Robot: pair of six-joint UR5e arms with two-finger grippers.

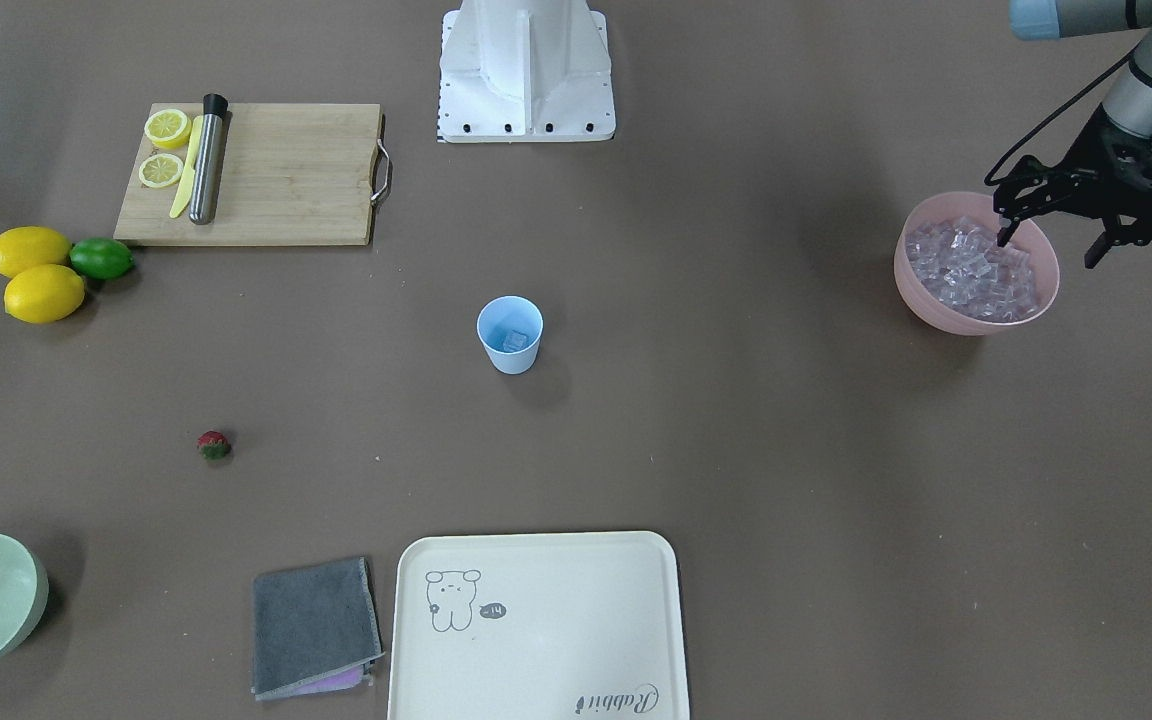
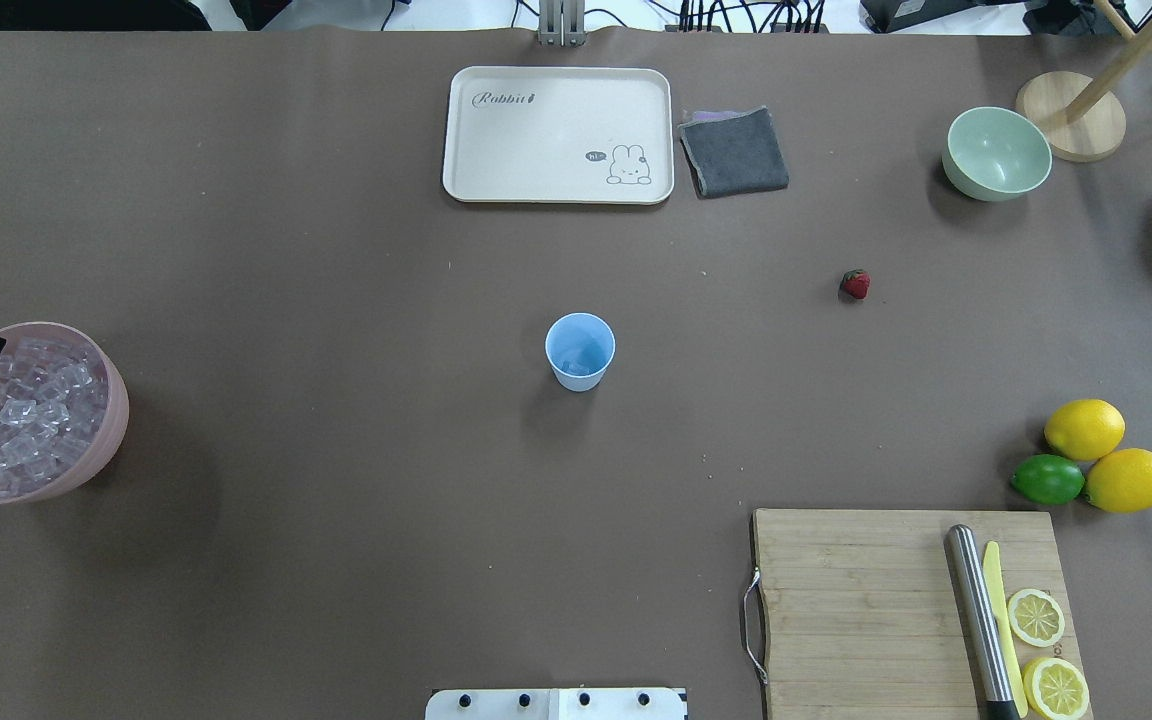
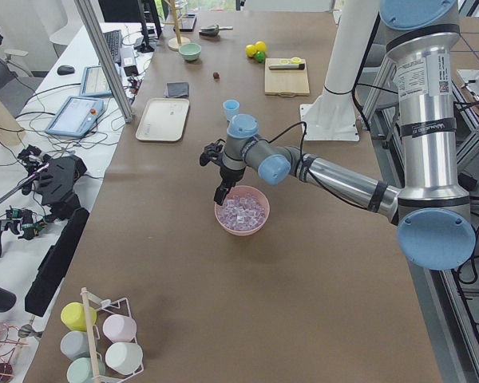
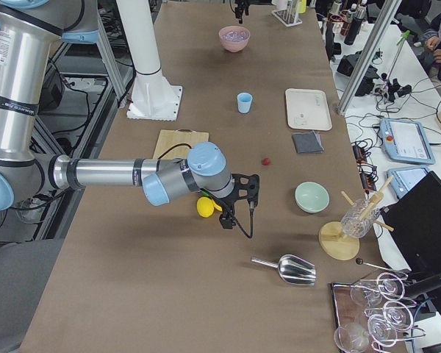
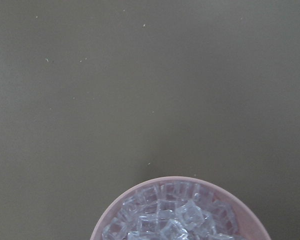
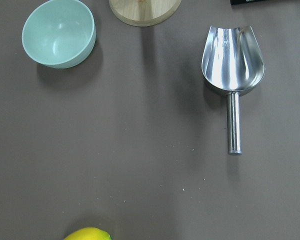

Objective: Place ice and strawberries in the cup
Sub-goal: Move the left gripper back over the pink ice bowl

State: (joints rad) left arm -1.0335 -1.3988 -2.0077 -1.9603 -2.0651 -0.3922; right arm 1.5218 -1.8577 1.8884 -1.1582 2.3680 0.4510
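Left tool (image 1: 1049,250) hung over the pink bowl (image 1: 946,315), fingers apart, 1 tip low by the rim. Whether it touched the ice (image 1: 976,275) was unclear. The overhead view cut this tool down to a black sliver at the frame edge, and its wrist cam caught only part of the bowl.

Right tool (image 4: 237,220) showed in the right side view only, above the table (image 1: 736,450) by the lemons (image 4: 204,207), 1 partly hidden behind it. Fingers apart.

Cup (image 1: 510,335) stood upright mid-table w/ something clear inside, approx 1 cube; the count was hard to make out. Strawberry (image 1: 214,445) lay on the table, well apart from the cup.
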